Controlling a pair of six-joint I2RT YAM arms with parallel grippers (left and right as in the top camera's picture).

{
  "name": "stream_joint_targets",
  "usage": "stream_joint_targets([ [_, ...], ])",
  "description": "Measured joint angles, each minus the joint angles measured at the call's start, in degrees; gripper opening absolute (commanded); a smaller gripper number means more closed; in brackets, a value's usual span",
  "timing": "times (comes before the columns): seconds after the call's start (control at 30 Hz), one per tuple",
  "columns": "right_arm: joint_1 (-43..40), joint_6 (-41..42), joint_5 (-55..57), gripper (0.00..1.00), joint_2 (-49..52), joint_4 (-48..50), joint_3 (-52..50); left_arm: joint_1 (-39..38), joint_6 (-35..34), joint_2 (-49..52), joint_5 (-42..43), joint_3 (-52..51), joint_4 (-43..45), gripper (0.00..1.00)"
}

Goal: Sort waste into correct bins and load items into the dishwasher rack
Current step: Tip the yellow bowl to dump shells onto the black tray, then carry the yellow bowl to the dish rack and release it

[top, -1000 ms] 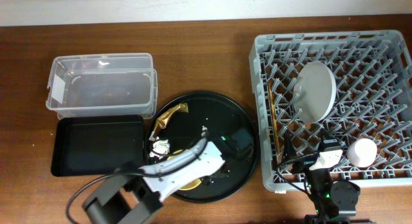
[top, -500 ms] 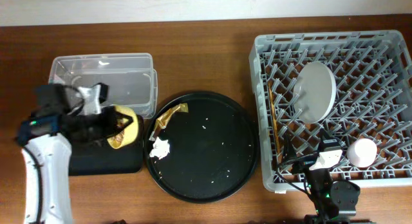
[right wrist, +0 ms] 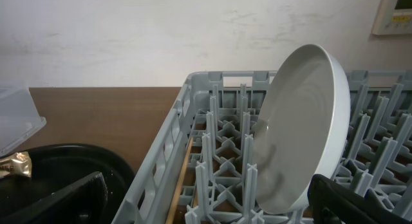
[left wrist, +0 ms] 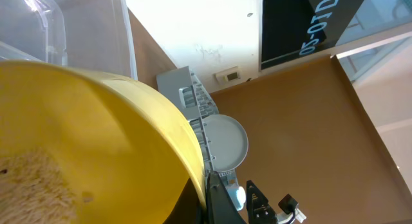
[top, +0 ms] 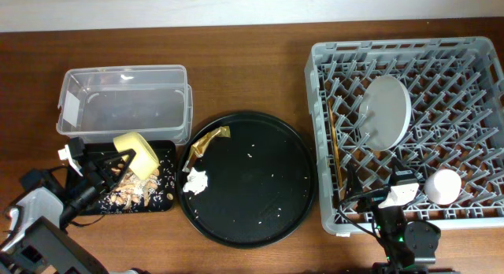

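My left gripper (top: pixel 116 159) is shut on the rim of the small yellow bowl (top: pixel 136 153) and holds it tipped over the shallow black rectangular tray (top: pixel 94 157). Brownish food scraps (top: pixel 130 192) lie scattered in that tray. In the left wrist view the bowl (left wrist: pixel 96 134) fills the lower left of the frame, pinched at its rim by my gripper (left wrist: pixel 205 193). The white tissue (top: pixel 195 180) and gold wrapper (top: pixel 206 140) lie on the round black tray (top: pixel 260 187). The clear tub (top: pixel 122 101) stands behind. The grey rack (top: pixel 472 69) holds the upright plate (top: pixel 386 110), chopsticks (top: pixel 337 148) and a pale cup (top: pixel 445 186). My right gripper (right wrist: pixel 212 211) is open at the rack's front.
In the right wrist view the plate (right wrist: pixel 302 127) leans in the rack (right wrist: pixel 212 147), with the chopsticks (right wrist: pixel 183 179) along its left wall and the round tray (right wrist: pixel 58 166) to the left. Bare wooden table runs along the back.
My left arm carried the yellow bowl from the round tray to the black rectangular tray and tipped it; scraps now lie in that tray. The right arm has not moved.
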Motion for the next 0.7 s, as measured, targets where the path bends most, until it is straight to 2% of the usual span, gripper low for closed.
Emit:
stream_joint_targets([
  [0.2, 0.0, 0.0, 0.0, 0.98, 0.0, 0.0, 0.0, 0.0, 2.16, 0.0, -0.48, -0.13, 3.17, 0.0],
  [0.5, 0.0, -0.02, 0.0, 0.99, 0.0, 0.0, 0.0, 0.07, 6.69, 0.0, -0.31, -0.26, -0.31, 0.0],
  [0.53, 0.0, -0.02, 0.0, 0.98, 0.0, 0.0, 0.0, 0.07, 7.15, 0.0, 0.07, -0.46, 2.71, 0.0],
  [0.6, 0.0, 0.02, 0.0, 0.98, 0.0, 0.0, 0.0, 0.37, 3.82, 0.0, 0.39, -0.5, 4.35, 0.0],
  [0.7, 0.0, 0.0, 0.0, 0.98, 0.0, 0.0, 0.0, -0.33, 4.48, 0.0, -0.24, -0.59, 4.57, 0.0],
])
